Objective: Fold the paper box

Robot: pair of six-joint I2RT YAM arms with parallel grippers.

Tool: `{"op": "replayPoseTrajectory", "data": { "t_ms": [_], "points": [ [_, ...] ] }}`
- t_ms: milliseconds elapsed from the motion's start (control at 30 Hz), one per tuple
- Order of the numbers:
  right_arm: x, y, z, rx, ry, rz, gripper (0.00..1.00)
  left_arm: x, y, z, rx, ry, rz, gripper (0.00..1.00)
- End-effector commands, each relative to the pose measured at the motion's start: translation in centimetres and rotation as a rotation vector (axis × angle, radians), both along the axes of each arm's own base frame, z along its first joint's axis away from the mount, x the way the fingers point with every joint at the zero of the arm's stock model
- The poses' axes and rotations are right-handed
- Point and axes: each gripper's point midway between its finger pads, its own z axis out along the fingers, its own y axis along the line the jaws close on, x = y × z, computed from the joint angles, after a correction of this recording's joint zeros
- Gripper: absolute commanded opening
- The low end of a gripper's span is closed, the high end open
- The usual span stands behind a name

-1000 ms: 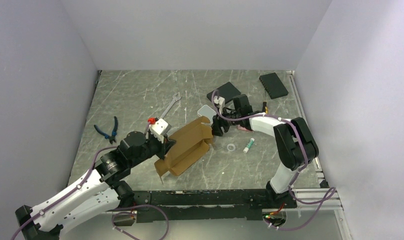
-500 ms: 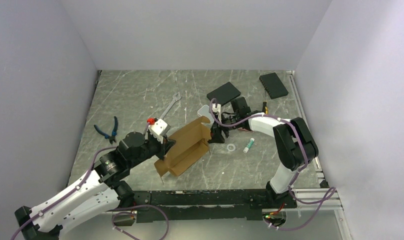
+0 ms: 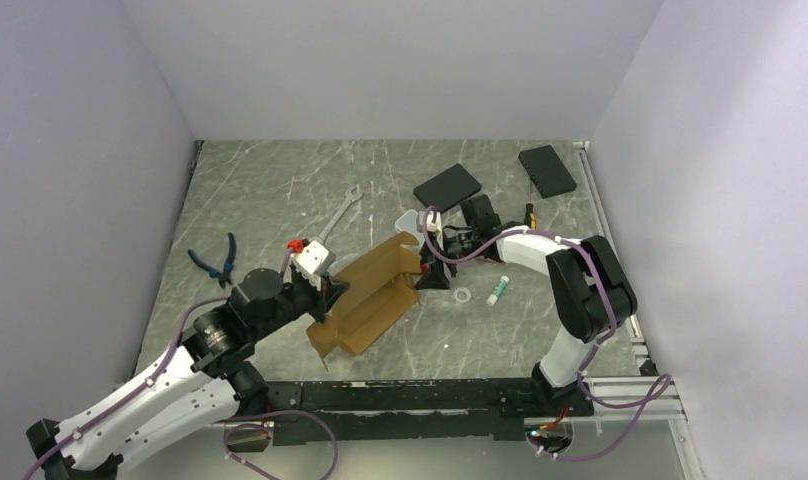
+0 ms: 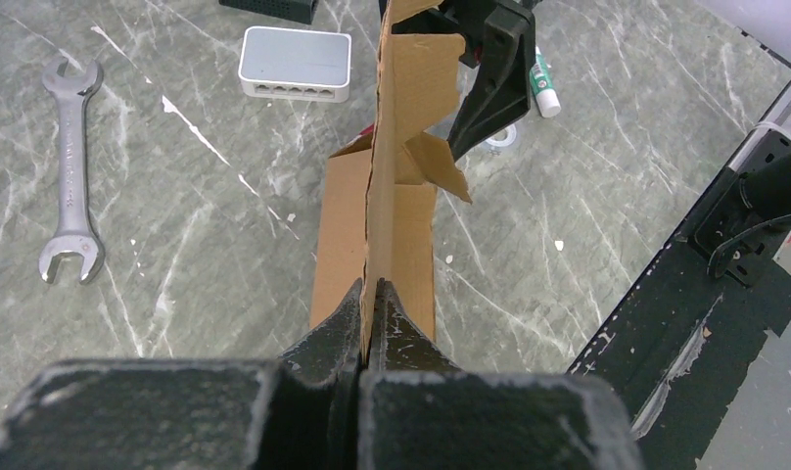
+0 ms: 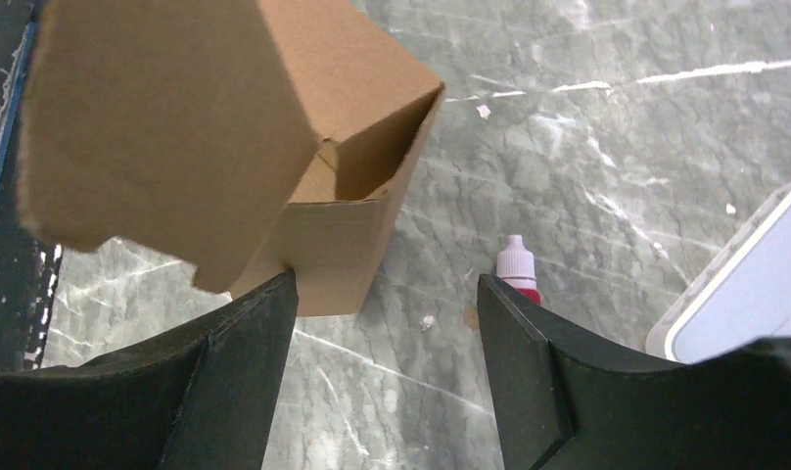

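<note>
Left wrist: left jaws pinch the paper box (image 4: 411,255) edge; right jaws spread apart.

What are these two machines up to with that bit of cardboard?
Two robot arms are folding a brown paper box in the middle of the table. The left tool is shut on the edge of one panel, which stands upright. The right tool is open at the box's far end and grips nothing. The box is only partly formed: that end is open and a flap sticks out loose.
</note>
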Motion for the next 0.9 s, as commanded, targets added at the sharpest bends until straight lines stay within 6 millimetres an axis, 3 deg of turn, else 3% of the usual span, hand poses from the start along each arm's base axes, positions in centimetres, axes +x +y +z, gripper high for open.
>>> {"op": "replayPoseTrajectory", "data": {
  "t_ms": [0, 300, 867],
  "points": [
    [-0.5, 1.0, 2.1, 0.079, -0.128, 0.11, 0.72, -0.3, 0.3, -0.1, -0.013, 0.008, 0.011, 0.0],
    [-0.3, 2.4, 2.9, 0.111, -0.114, 0.105, 0.71, -0.3, 0.2, -0.2, -0.009, 0.016, 0.008, 0.0],
    [-1.4, 1.9, 2.2, 0.124, -0.13, 0.08, 0.66, -1.7, -0.2, -0.3, -0.062, 0.07, -0.029, 0.0]
  ]
}}
